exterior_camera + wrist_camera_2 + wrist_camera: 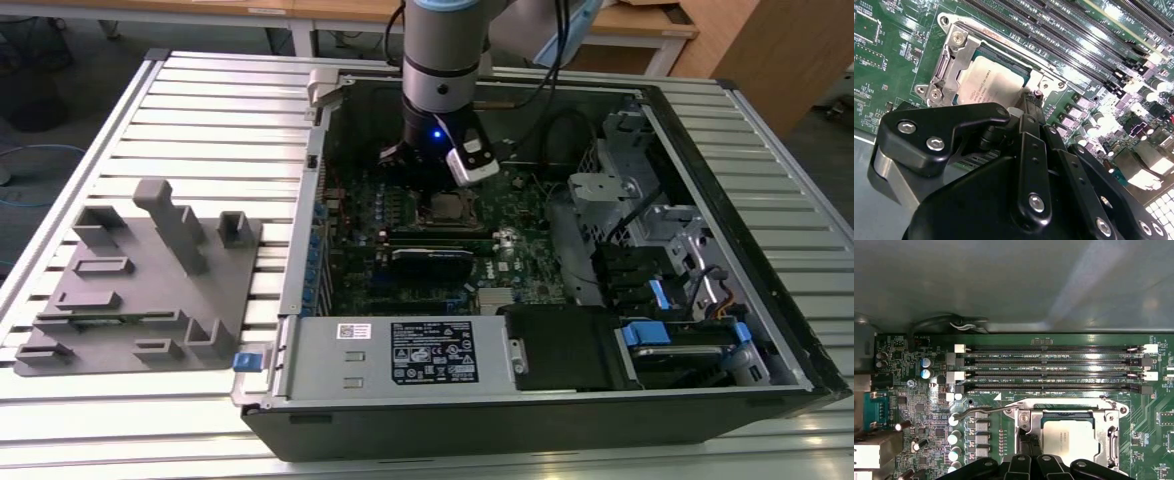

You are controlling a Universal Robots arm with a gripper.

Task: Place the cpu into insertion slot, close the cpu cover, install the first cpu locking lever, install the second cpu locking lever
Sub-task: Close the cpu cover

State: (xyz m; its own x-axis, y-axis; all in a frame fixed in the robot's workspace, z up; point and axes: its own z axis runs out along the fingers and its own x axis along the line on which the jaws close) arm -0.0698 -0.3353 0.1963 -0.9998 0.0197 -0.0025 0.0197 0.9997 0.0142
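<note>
cpu: small flat square chip with a silvery-grey metal top point(1071, 440), seated in the insertion slot point(1121, 410), the small square silver-rimmed socket on the green circuit board point(914, 405). We judge placing done.
cpu cover: thin square silvery metal frame plate point(1029, 421), lying flat over the chip. The chip's top shows through its window in the first wrist view, so we read the cover as closed.
locking lever: thin bent steel wire point(979, 411) along the socket side nearest the long black memory slots point(1054, 371). Its handle end pokes out past the socket corner, and we judge it not yet hooked down.
gripper: black linkage gripper point(1025, 437), low at the socket edge and just beside the cover. Its fingers are drawn together, with nothing we can see between them.
step: first locking lever, by our read.
needs: we think a steady push taking the handle down and under its catch, without the tip sliding onto the chip or the silver can capacitors point(954, 437) nearby.
</note>
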